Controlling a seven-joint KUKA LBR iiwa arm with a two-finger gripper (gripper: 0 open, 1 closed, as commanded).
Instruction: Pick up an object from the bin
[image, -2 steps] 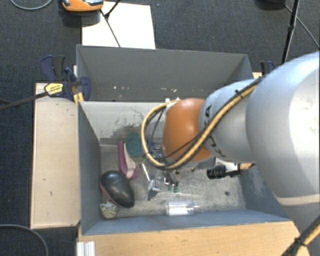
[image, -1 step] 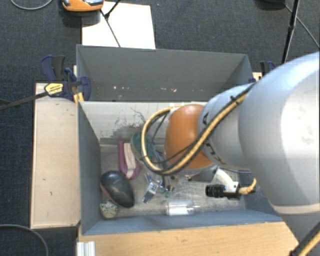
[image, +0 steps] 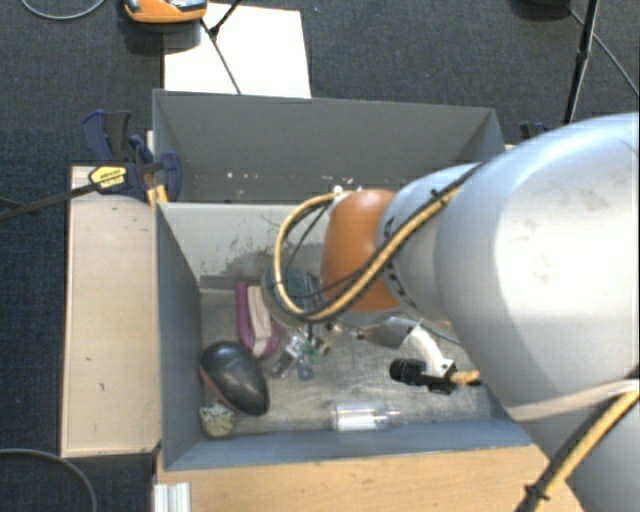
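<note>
- While the gripper (image: 303, 352) hangs low over the middle of the bin (image: 180, 300), wide or narrow I cannot tell, a purple-pink thing (image: 252, 318) lies just left of it.
- A black rounded thing (image: 237, 378) lies toward the left front corner.
- A clear tube (image: 362, 416) lies by the front wall, with a white-and-black tool (image: 425, 362) to the right.

- A black oval object (image: 237, 377) lies just beside a purple strip (image: 245, 315).
- A clear plastic tube (image: 362, 416) lies flat near a white-and-black piece (image: 425, 362).

Silver-grey arm (image: 545, 260), orange wrist cover (image: 352, 250) (yellow-blk cable (image: 300, 209)).
</note>
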